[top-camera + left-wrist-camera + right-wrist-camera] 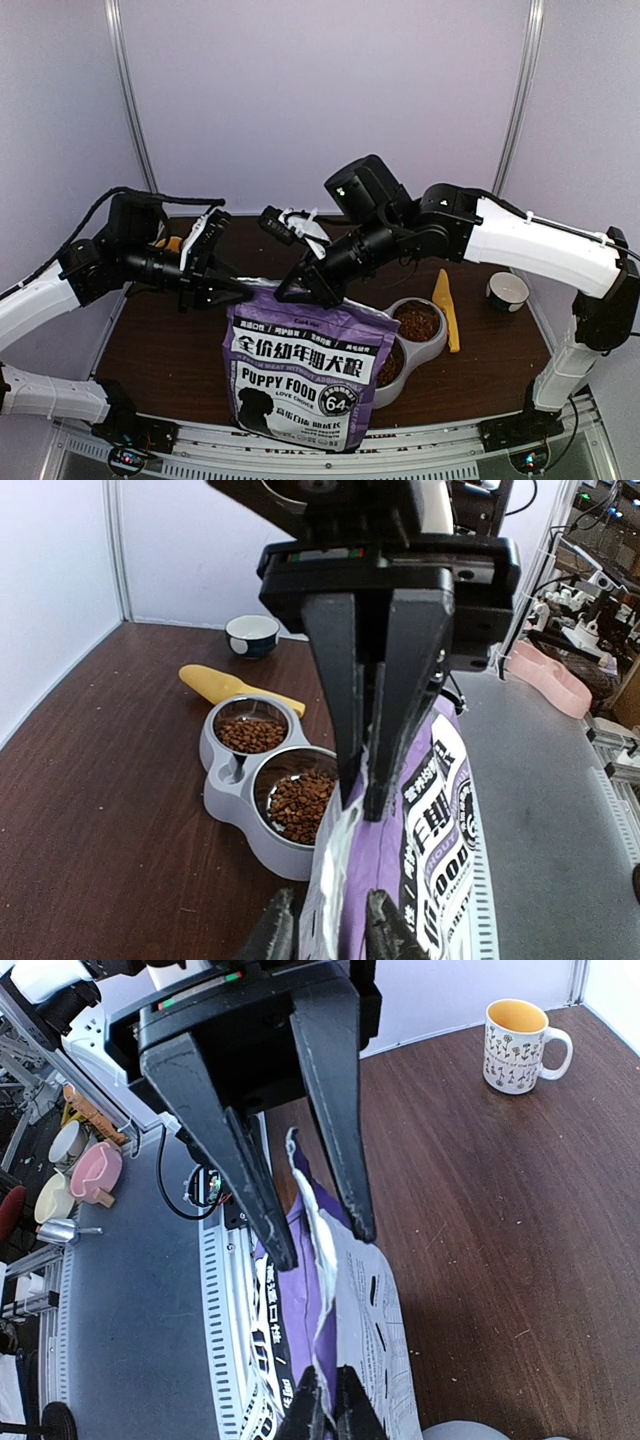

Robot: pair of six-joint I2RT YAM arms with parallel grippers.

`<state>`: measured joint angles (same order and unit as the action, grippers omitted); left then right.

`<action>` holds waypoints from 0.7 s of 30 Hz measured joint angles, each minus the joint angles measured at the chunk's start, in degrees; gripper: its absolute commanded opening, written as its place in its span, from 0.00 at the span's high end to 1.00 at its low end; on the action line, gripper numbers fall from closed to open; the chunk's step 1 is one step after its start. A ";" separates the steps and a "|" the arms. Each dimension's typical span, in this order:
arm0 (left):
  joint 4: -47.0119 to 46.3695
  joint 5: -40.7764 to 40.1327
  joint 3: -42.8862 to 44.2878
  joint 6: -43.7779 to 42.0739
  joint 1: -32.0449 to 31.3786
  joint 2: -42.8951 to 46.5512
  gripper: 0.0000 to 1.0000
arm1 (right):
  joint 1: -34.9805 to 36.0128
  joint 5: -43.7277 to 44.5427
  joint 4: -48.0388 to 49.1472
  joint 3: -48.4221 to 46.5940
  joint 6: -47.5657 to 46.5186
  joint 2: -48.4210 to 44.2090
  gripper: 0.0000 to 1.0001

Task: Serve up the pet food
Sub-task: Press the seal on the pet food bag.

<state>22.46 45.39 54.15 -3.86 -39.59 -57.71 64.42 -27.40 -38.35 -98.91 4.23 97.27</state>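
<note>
Now, your left gripper (325,1248): fingers drawn together, pinching the bag's torn top edge.
Your right gripper (362,798): fingers drawn together, pinching that same top edge just beside your left gripper.
Bag (300,370): purple and white, standing upright at the near middle of the table (160,350), printed face toward the arm bases.
Kibble (298,805): reddish-brown pellets lying in both basins of the bowl; you cannot see into the bag from any view.
Bowl (440,345): grey double bowl, just right of the bag. The bag hides part of its nearer basin in the top view.
Scoop (446,310): yellow, lying flat on the table right beside the bowl on its right.
Mug (507,291): upright near the table's left edge, apart from the scoop, handle clear in your right wrist view.
</note>
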 measured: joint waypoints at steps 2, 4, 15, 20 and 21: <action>0.68 -1.27 0.00 -0.50 0.00 1.07 0.80 | 0.00 0.42 -0.02 0.09 -0.02 -0.09 1.00; 1.53 -2.43 0.00 -0.96 0.00 2.01 0.85 | 0.00 0.59 -0.02 0.09 -0.02 -0.17 1.00; 2.78 -4.20 0.00 -2.34 0.00 2.64 1.00 | 0.00 0.90 -0.04 0.20 0.04 -0.22 1.00; 2.75 -3.72 0.00 -2.27 0.00 2.64 1.00 | 0.00 0.87 0.07 0.20 0.37 -0.22 0.91; 2.78 -3.56 0.00 -2.27 0.00 2.64 1.00 | 0.00 0.85 0.13 0.20 0.46 -0.22 0.89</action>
<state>25.23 41.82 54.15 -6.13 -39.59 -55.07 64.42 -26.55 -38.22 -98.72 4.69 97.06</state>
